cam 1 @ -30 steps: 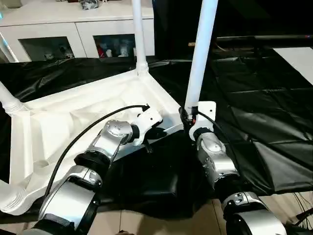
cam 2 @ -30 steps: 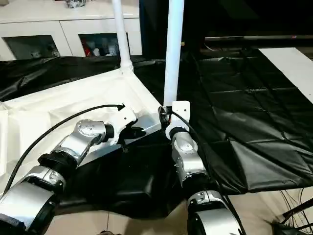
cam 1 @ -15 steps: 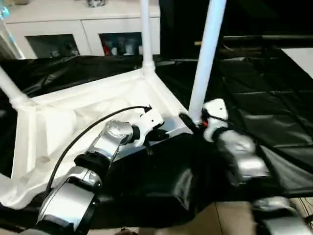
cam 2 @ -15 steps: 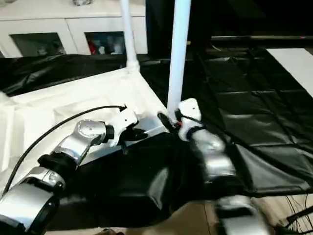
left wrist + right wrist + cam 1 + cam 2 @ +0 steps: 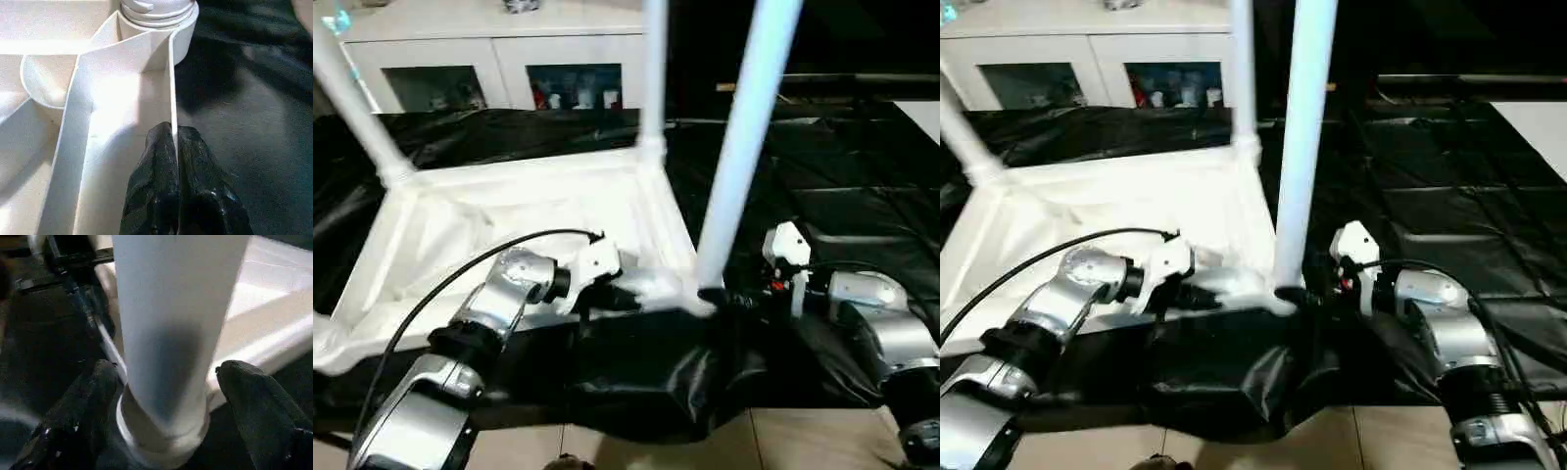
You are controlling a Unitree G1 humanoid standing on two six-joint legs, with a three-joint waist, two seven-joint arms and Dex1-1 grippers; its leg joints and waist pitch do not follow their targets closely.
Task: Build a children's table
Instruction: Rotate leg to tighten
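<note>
I've got the tabletop [image 5: 509,211] lying upside down on the black sheet [image 5: 862,176], its underside and raised rim facing up at me, and I count three legs standing in corner sockets: the near leg [image 5: 744,147] just ahead of my right gripper [image 5: 166,396], the far leg [image 5: 653,73] beyond it, and another leg [image 5: 352,103] out past my left gripper [image 5: 174,142]; the fourth corner, nearest my left arm, runs off the edge of view, so I can't tell whether its leg is in. I'd judge the build mostly done, with seating this near leg firmly, checking that last corner and turning the table upright left to do. My left gripper is pinched tight on the thin rim wall, close beside the near leg's socket [image 5: 159,14]. My right gripper stands spread, one finger either side of the leg's base, not clamped on it. Room is tight between my hands, where the rim edge and socket crowd in; outboard of my right gripper the sheet lies open, while the white cabinet [image 5: 489,59] stands well beyond the far legs
</note>
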